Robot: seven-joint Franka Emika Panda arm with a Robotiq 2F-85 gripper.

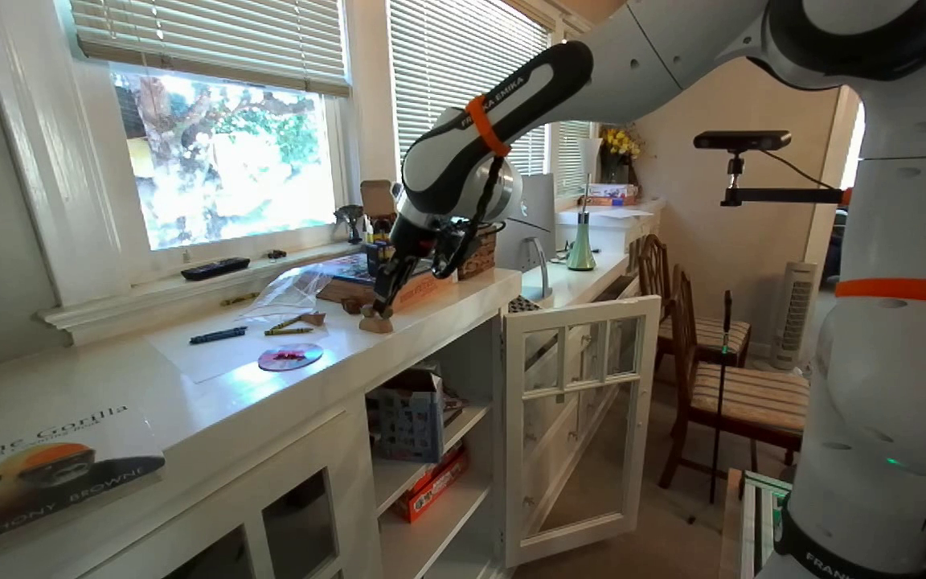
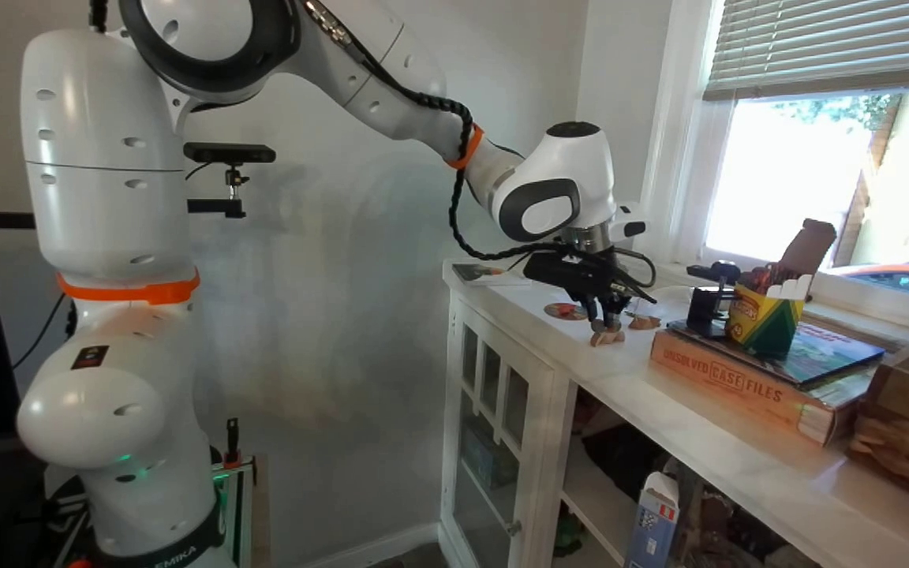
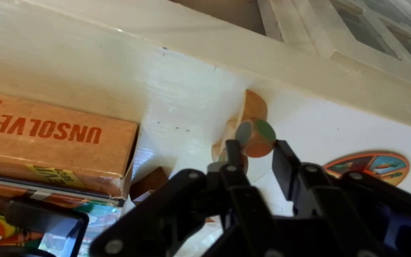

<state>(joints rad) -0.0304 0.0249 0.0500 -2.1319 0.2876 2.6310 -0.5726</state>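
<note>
In the wrist view my gripper (image 3: 256, 145) has its two black fingertips against opposite sides of a small rounded wooden die (image 3: 259, 148), which bears grey, green and orange circles. Just beyond the die, a curved wooden piece (image 3: 254, 103) stands on the white counter; the left finger (image 3: 233, 151) partly covers more wood behind it. Both exterior views show the gripper (image 1: 383, 304) pointing down, low over the counter near its front edge, with the wooden piece (image 2: 607, 338) right under the tips. Whether die and wooden piece touch, I cannot tell. A round picture disc (image 3: 373, 166) lies nearby.
An orange-sided box (image 2: 727, 379) lettered "Unsolved Case Files" lies close by, bearing a crayon box (image 2: 766, 319). Crayons (image 1: 218, 335), a clear plastic bag (image 1: 294, 289) and a book (image 1: 53, 474) are on the counter. Below, a glass-paned cabinet door (image 1: 514, 450) stands ajar.
</note>
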